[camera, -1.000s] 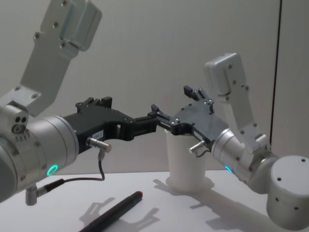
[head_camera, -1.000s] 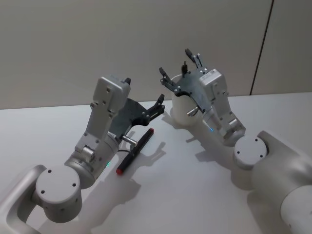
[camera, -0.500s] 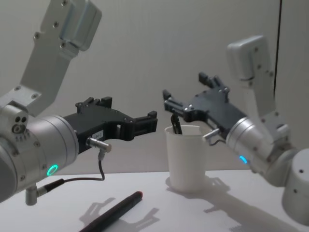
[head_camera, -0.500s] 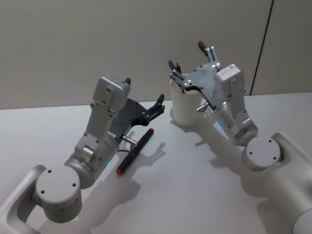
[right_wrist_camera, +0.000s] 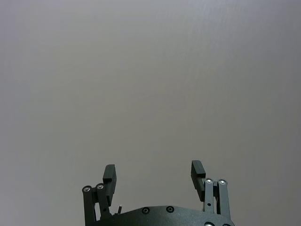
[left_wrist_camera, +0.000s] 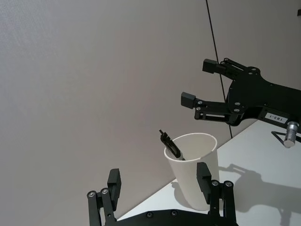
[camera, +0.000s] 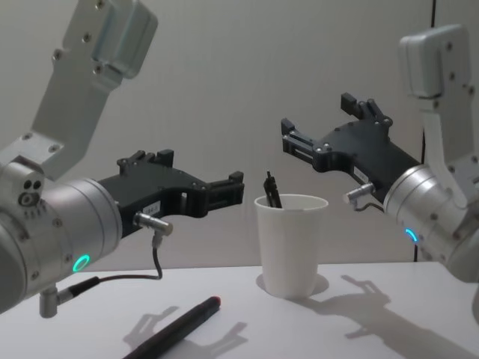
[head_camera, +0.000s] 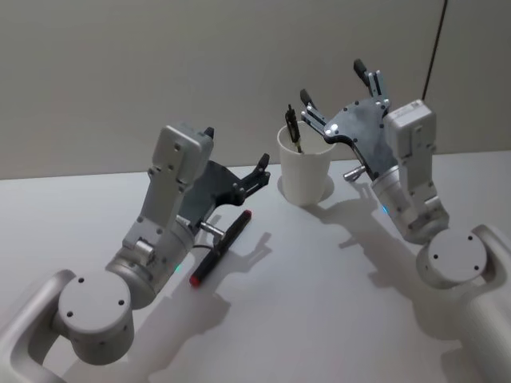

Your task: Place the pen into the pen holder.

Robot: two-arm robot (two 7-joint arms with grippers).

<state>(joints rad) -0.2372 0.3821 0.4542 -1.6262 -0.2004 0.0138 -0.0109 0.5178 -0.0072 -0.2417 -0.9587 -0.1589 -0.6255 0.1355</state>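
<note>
Items counted: one pen holder, two pens, two grippers.

Pen holder (head_camera: pixel 305 172): one white paper cup, upright on the white table (head_camera: pixel 319 275), near the far edge by the grey wall (head_camera: pixel 120 72).

Pen no. 1 (camera: pixel 272 190): black, standing inside the cup. It is tilted, leaning against the rim on the robot's left side, with its upper end showing above the rim. Nothing is touching it.

Pen no. 2 (head_camera: pixel 221 248): black with red at the ends, lying flat on the table, to the left of the cup and apart from it. In the head view it lies just below the left arm's wrist; the chest view shows it on the table surface with the arm held above it.

Left gripper (head_camera: pixel 261 170): held above the table, pointing toward the cup, with its tips just short of the cup's left side and about level with the rim in the chest view. The left wrist view shows its two fingers (left_wrist_camera: pixel 203 175) spread wide with the cup framed between them farther off. It holds nothing and makes no contact with the cup or either pen.

Right gripper (head_camera: pixel 335 82): raised to the right of the cup, tips higher than the rim and clear of it. Its fingers (right_wrist_camera: pixel 197 168) are spread apart and empty; the right wrist view has them facing the bare wall.

Task status: one pen is in the cup; one pen is on the table, outside it.
</note>
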